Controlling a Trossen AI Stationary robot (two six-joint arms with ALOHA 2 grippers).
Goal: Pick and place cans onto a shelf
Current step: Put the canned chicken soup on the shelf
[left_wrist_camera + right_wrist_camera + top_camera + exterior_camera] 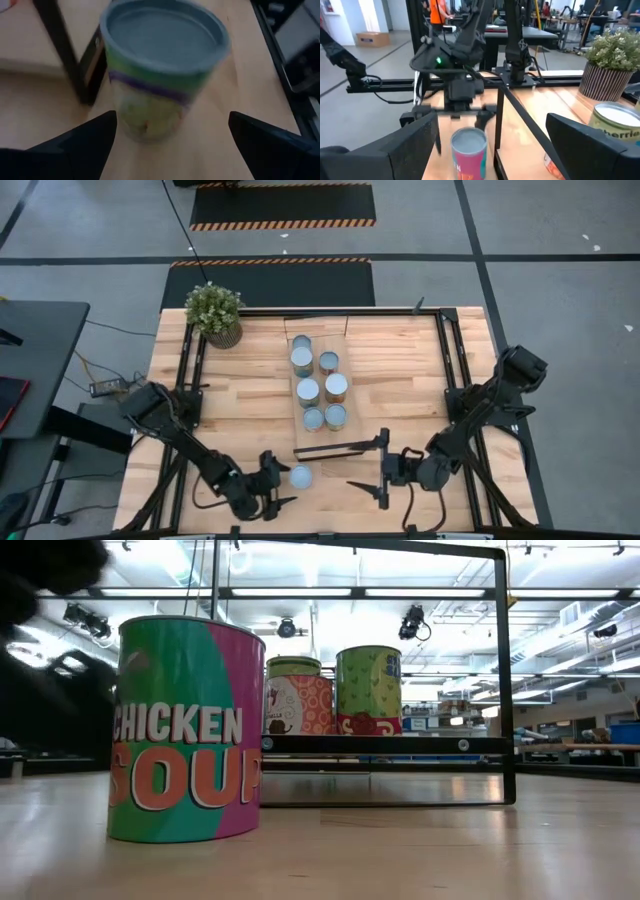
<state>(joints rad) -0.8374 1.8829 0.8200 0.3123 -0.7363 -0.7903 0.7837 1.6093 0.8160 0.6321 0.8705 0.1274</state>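
Note:
One can [300, 476] with a silvery top and green-and-pink "Chicken Soup" sides [185, 730] stands upright on the table near its near edge, just off the shelf's near end. My left gripper [278, 482] is open on the can's left. Its fingers [90, 140] stand on either side of the can [160, 65] and a little short of it, touching nothing. My right gripper [375, 468] is open and empty to the can's right, facing it [468, 150]. The shelf [318, 330], a pale board in a black frame [500, 670], holds several upright cans [320, 390].
A potted green plant [214, 312] stands at the table's far left corner. The shelf's black leg [65, 55] stands close beside the loose can. Black rails [455, 380] run along the table's left and right sides. Bare wood lies between the shelf and the right rail.

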